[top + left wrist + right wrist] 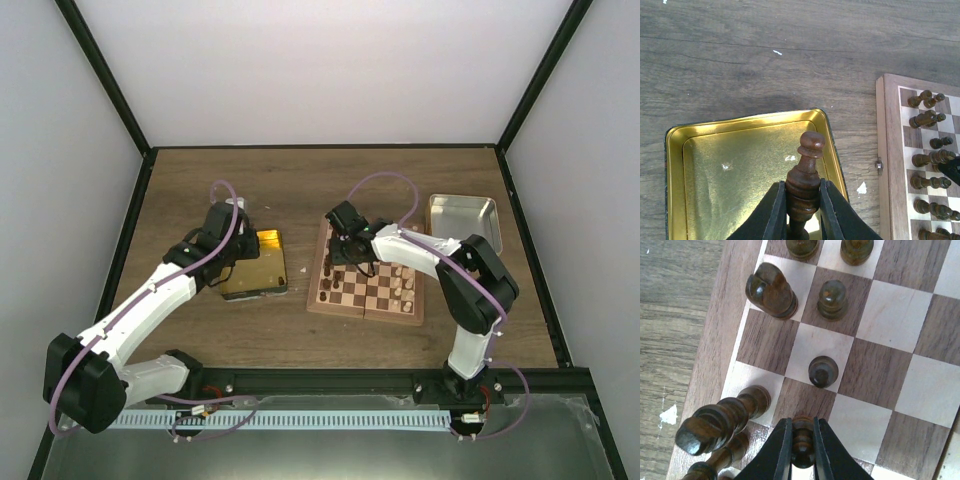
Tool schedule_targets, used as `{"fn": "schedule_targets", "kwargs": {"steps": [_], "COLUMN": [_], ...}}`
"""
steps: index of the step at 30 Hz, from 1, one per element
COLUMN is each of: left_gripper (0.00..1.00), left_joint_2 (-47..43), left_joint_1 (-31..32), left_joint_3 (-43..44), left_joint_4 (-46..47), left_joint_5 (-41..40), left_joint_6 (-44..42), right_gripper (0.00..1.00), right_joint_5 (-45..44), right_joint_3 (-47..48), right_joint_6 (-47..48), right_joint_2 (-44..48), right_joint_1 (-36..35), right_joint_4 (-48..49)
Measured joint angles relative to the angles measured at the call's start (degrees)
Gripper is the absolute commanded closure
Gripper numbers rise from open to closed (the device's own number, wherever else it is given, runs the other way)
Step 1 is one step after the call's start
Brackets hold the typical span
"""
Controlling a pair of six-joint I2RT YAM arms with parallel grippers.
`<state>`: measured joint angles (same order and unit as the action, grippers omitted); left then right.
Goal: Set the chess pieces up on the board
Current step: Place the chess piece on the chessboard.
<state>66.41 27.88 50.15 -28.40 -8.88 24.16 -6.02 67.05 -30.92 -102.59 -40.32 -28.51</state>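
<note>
Brown wooden table (300, 180) lies under everything, with white walls around it. On it sits the board (366, 313), a bit over to my right. Dark chess pieces (927, 118) stand in rows along its left side. Pale pieces (405, 281) stand along its right side, so each set gets its own side.

One more dark piece (803, 429) is pinched tight in my right gripper (803, 442), over a square near the board's left edge. I look down on its top, so it seems to point up, ready to stand with the others. I cannot tell if its foot touches the square yet.

My left gripper (802, 197) squeezes another dark piece (811, 146) by its fat middle. Its round head pokes out past the fingers. It hangs over the gold tin (746, 119), just beside the board. I think the dark pieces come from that tin. A silver tin (463, 198) sits by the board's far right corner, maybe for the pale ones.
</note>
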Motion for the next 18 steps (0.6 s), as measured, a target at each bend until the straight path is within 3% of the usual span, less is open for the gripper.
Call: {"fn": "schedule_targets", "kwargs": {"steps": [18], "left_gripper": [0.89], "left_joint_2": [0.0], "left_joint_1": [-0.07], "left_joint_3": [0.0], "left_joint_4": [0.0], "left_joint_5": [0.39], "left_joint_6": [-0.02], "right_gripper": [0.76], "right_joint_5": [-0.5], "right_joint_3": [0.0], "right_joint_6": [-1.86], "right_joint_2": [-0.15], "right_joint_1": [-0.02], "right_joint_4": [0.94]}}
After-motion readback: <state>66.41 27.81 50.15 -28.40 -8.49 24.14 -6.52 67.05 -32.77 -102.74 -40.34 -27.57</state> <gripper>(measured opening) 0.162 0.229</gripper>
